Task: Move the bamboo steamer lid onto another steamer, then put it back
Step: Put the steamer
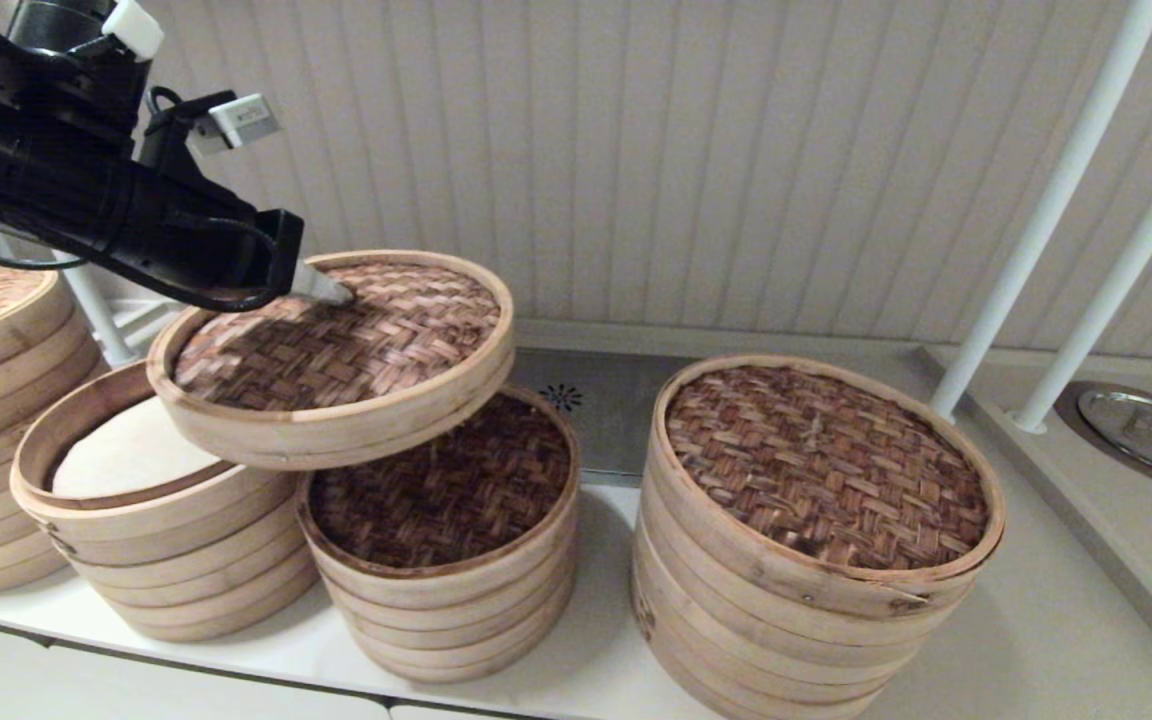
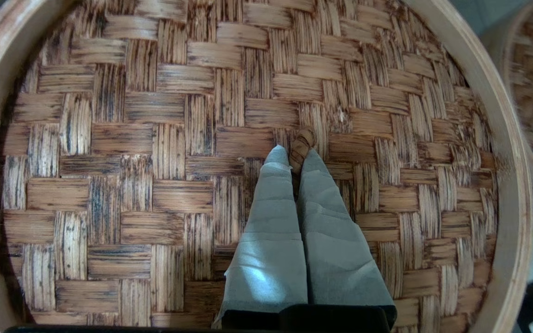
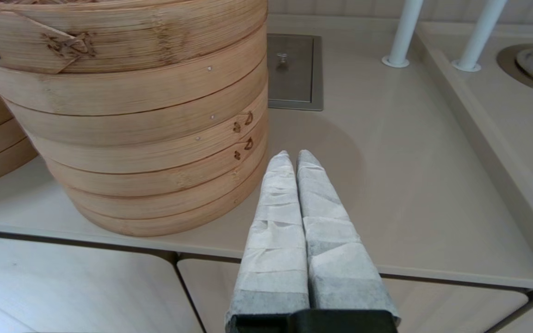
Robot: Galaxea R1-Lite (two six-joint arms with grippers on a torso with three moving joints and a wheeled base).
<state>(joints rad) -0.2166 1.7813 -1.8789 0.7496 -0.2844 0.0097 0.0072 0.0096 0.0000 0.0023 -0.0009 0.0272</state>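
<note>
A: Lid status? Landmark for this entry: the small dark-topped steamer (image 1: 441, 530), middle of the worktop (image 1: 1016, 640).

B: Bamboo steamer lid (image 1: 336, 355) is airborne and tilted, hanging partly over the small steamer's left edge and partly over the open steamer (image 1: 151, 515) just left of it. It touches neither, as far as the head view shows. The open steamer shows a pale liner inside and no cover, so I judge that is where the lid came from.

A: Grasp?

B: Left gripper (image 2: 296, 159) has its fingers (image 2: 271, 217) clenched on the lid's small loop handle (image 2: 302, 145) near the centre of the weave. The handle sits pinched between the tips in the left wrist view.

A: Right arm?

B: Right gripper (image 3: 294, 159) is parked low in front of the worktop edge, right of the small steamer and beside the wide tall steamer (image 1: 816, 540). Fingers pressed together, nothing in them.

A: Progress call?

B: Judgement only: lift-off done, transfer underway. Lid is not yet centred over the small steamer, let alone seated. Remaining: shift it further right, level it, set it down on the dark woven top, then carry it back to the open steamer and release. Less than halfway, I'd say.

A: Risk?

B: Tilt. One rim edge could catch first on placement.
</note>
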